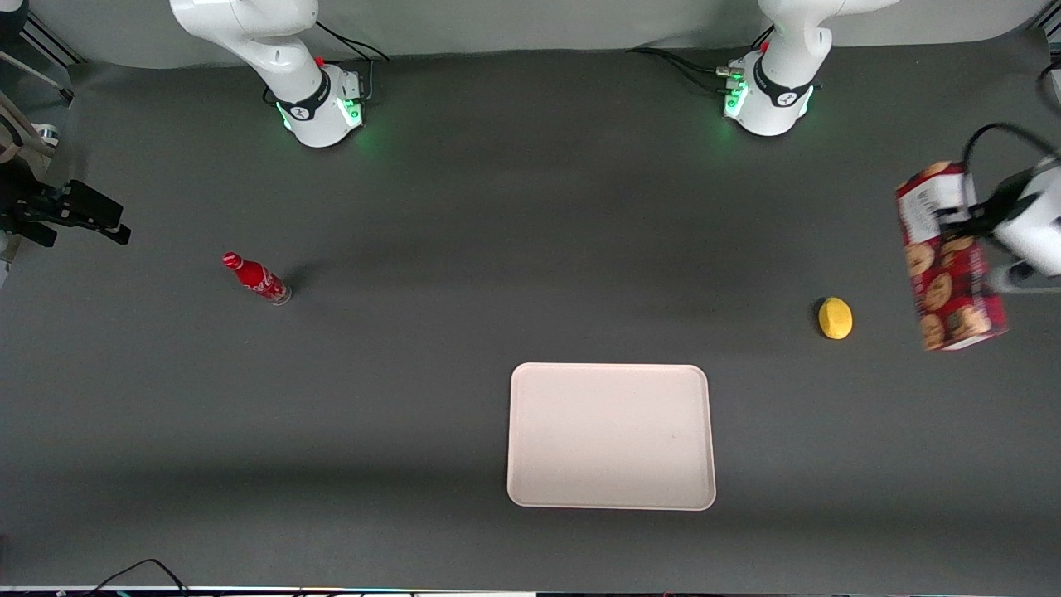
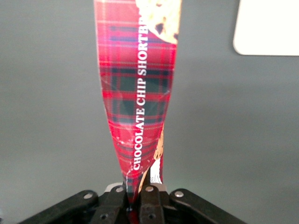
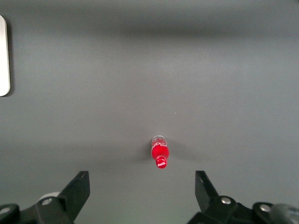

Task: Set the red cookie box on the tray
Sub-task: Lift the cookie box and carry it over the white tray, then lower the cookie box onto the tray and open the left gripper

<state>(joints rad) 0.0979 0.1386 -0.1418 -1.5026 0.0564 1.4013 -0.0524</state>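
Observation:
My left gripper (image 1: 961,222) is shut on the red cookie box (image 1: 947,259) and holds it in the air at the working arm's end of the table, gripped near its white-label end. In the left wrist view the box (image 2: 140,88) hangs from between the closed fingers (image 2: 136,198), its plaid side with white lettering facing the camera. The pale pinkish-white tray (image 1: 611,434) lies flat and bare on the dark table, nearer the front camera and toward the table's middle. A corner of the tray (image 2: 268,28) also shows in the left wrist view.
A yellow lemon (image 1: 835,318) lies on the table beside the held box, between it and the tray. A small red bottle (image 1: 256,279) stands toward the parked arm's end and also shows in the right wrist view (image 3: 160,153).

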